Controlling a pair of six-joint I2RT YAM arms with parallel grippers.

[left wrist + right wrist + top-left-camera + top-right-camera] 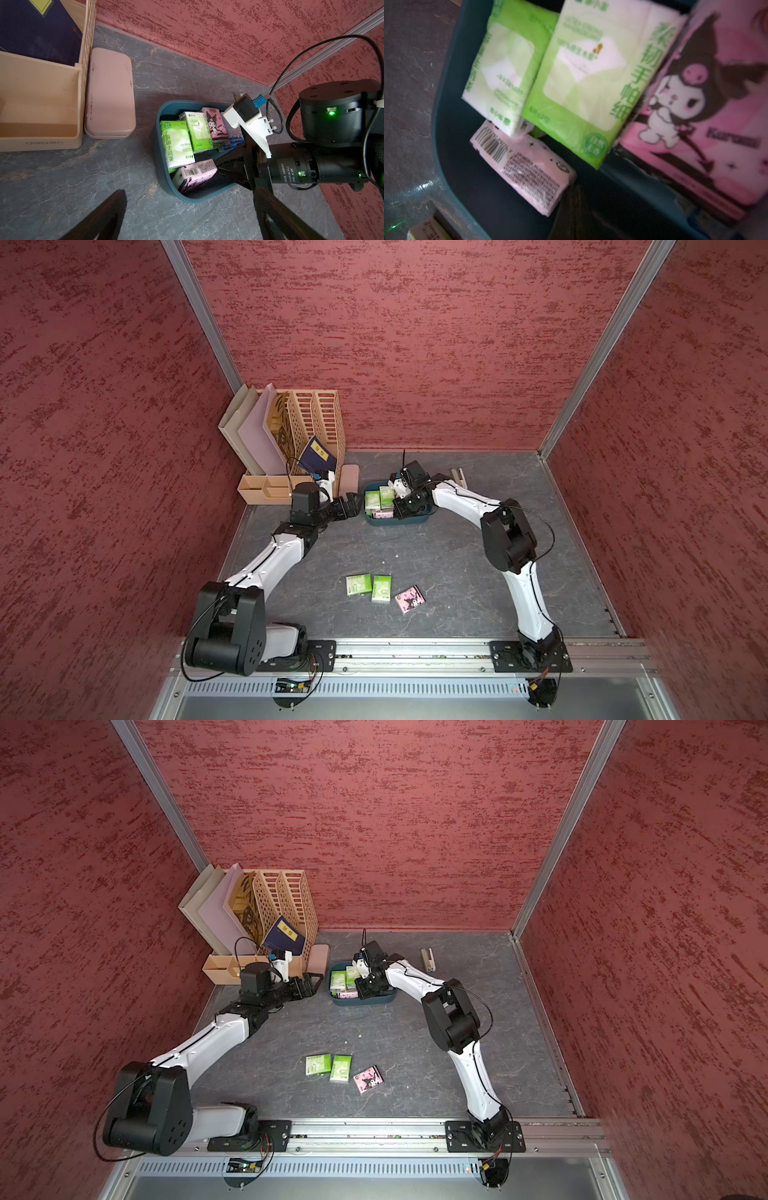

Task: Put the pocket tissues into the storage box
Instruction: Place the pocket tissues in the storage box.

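The right gripper (225,169) reaches into the storage box (158,149). In both top views its own wrist covers its tips and much of the box. In the right wrist view it is only a dark blur at the picture's edge, and the pink cartoon-print packet (708,108) is soft and cut off. A light blue packet (235,133) lies mostly behind the camera mount (245,122). The left gripper (190,195) has fingers running out of frame. The beige stapler-like object (428,960) is too small to identify.

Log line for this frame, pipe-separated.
left gripper: open, beside storage box | right gripper: shut, inside box | pocket tissues: three on table, others in box
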